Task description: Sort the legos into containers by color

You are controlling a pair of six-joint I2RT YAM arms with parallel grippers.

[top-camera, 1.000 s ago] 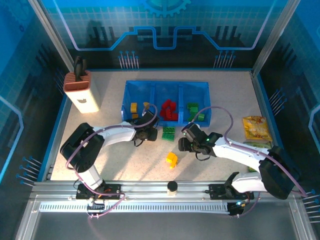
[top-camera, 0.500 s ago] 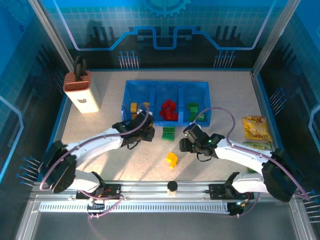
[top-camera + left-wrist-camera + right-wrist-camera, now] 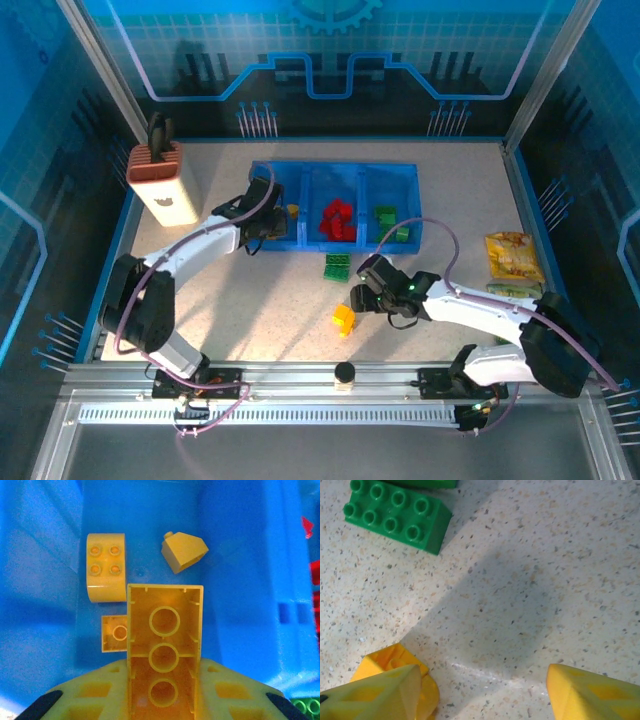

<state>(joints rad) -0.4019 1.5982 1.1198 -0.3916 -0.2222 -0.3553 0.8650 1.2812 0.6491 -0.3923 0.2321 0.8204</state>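
Observation:
The containers are three compartments of one blue bin (image 3: 335, 166). My left gripper (image 3: 262, 215) hangs over the left compartment, shut on a long yellow lego (image 3: 165, 650) with its hollow underside facing the camera. Under it lie three yellow legos: a rounded one (image 3: 106, 567), a sloped one (image 3: 184, 551) and a small one (image 3: 114, 632). Red legos (image 3: 338, 220) fill the middle compartment and green ones (image 3: 390, 218) the right. My right gripper (image 3: 362, 298) stands open over the table, its left finger (image 3: 385, 695) next to a yellow-orange lego (image 3: 380, 662). A green lego (image 3: 395, 515) lies before the bin.
A white and brown box with a black handle (image 3: 165, 185) stands at the back left. A yellow snack packet (image 3: 513, 255) lies at the right edge. A black knob (image 3: 344, 373) sits on the near rail. The bin's low front wall (image 3: 330, 243) separates the compartments from the table.
The left gripper swung from the table in front of the bin up and left over the left compartment. The right gripper slid nearer and leftwards to the yellow-orange lego and opened slightly.

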